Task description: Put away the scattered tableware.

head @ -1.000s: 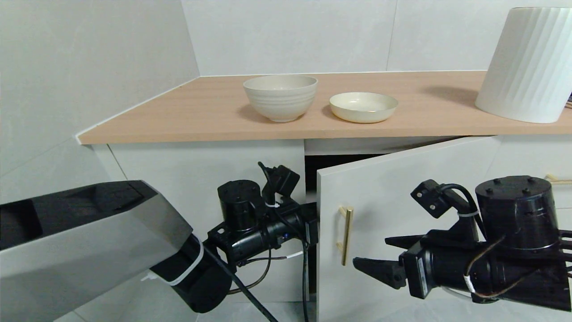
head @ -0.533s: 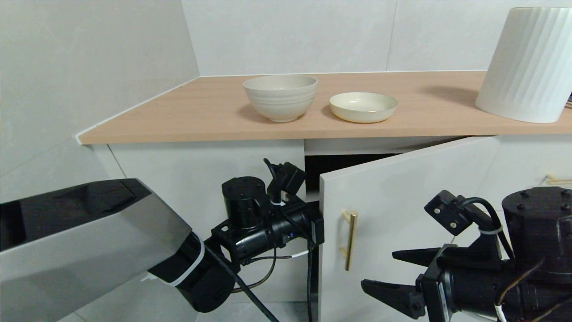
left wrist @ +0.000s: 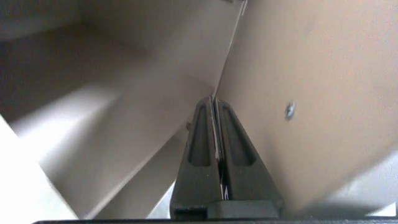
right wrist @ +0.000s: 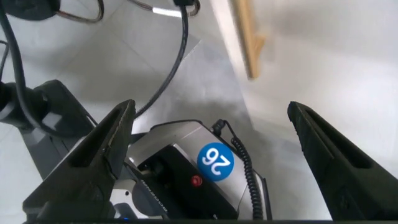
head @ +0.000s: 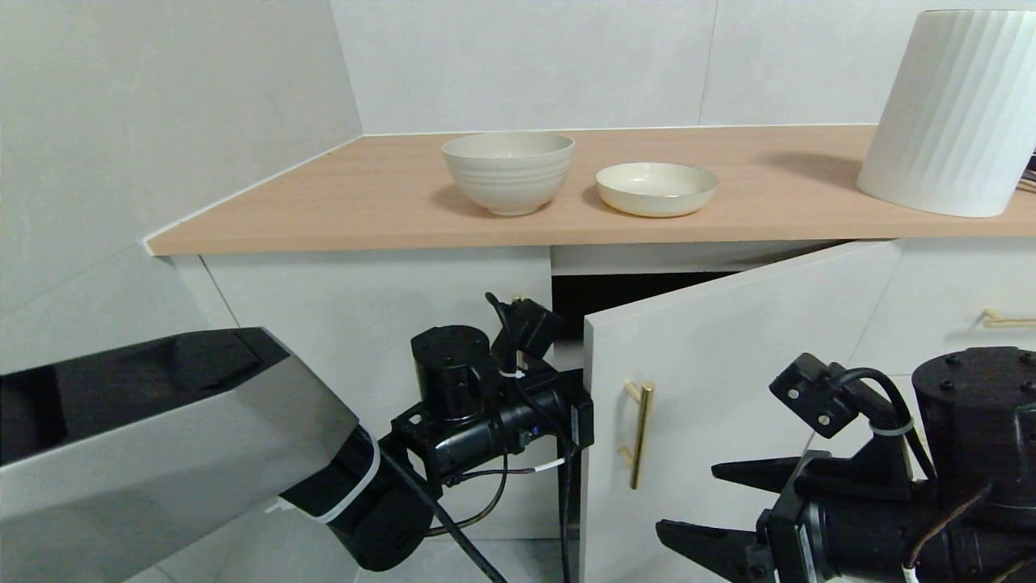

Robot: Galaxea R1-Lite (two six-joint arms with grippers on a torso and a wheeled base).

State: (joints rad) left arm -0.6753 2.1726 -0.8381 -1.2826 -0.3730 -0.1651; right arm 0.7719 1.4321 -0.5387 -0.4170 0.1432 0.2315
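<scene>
A ribbed cream bowl point(head: 507, 172) and a shallow cream dish point(head: 656, 189) stand side by side on the wooden counter point(head: 364, 210). Below them a white cabinet door point(head: 712, 389) with a gold handle point(head: 639, 433) hangs partly open. My left gripper point(head: 576, 413) is at the door's free edge, its tips behind it. In the left wrist view the left gripper point(left wrist: 214, 102) is shut, lying against the door's inner face point(left wrist: 311, 93). My right gripper point(head: 728, 506) stands open, low in front of the door and right of the handle. The right gripper point(right wrist: 211, 107) holds nothing.
A tall white ribbed container point(head: 947, 113) stands at the counter's right end. A second gold handle point(head: 1008, 320) sits on the cabinet front to the right. A tiled wall closes off the left side. The dark cabinet opening point(head: 631, 287) shows above the door.
The door has swung a little farther open, with the left gripper following its edge. The right gripper has drawn back to the right. The head view has shifted slightly.
</scene>
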